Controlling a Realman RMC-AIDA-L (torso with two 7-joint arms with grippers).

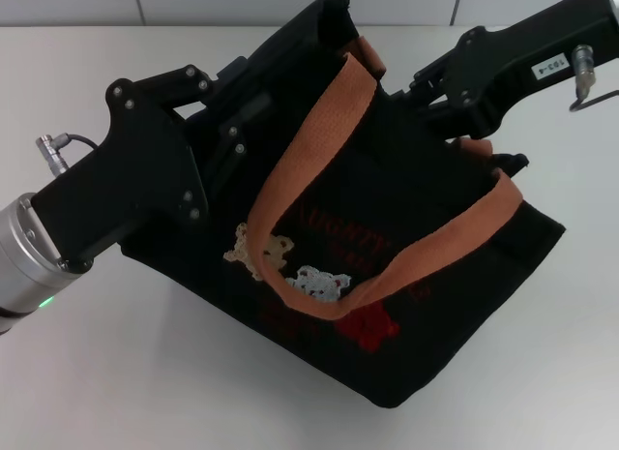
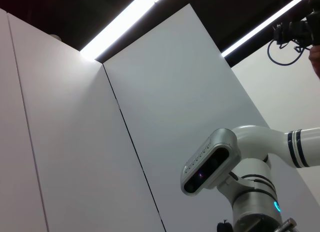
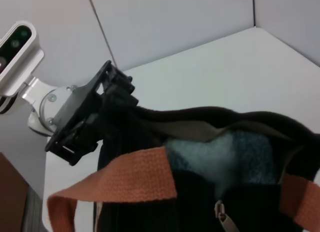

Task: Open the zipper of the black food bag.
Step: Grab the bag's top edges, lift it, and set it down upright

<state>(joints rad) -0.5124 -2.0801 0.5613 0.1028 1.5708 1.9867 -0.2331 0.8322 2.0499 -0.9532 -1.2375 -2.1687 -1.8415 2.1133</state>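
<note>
The black food bag (image 1: 406, 305) is held up tilted above the white table, with bear patches and red print on its front. Its orange-brown straps (image 1: 319, 121) loop over that front. My left gripper (image 1: 237, 111) is shut on the bag's left end; the right wrist view shows the left gripper (image 3: 117, 100) clamped on the rim. My right gripper (image 1: 474, 140) sits against the top rim at the bag's right end. In the right wrist view the bag's mouth (image 3: 200, 117) gapes, showing a grey-blue inside. The zipper's small pull (image 3: 219, 212) hangs close to that camera.
Bare white table (image 1: 542, 373) surrounds the bag, with a tiled wall behind. The left wrist view faces up at wall panels, ceiling lights and the robot's right arm.
</note>
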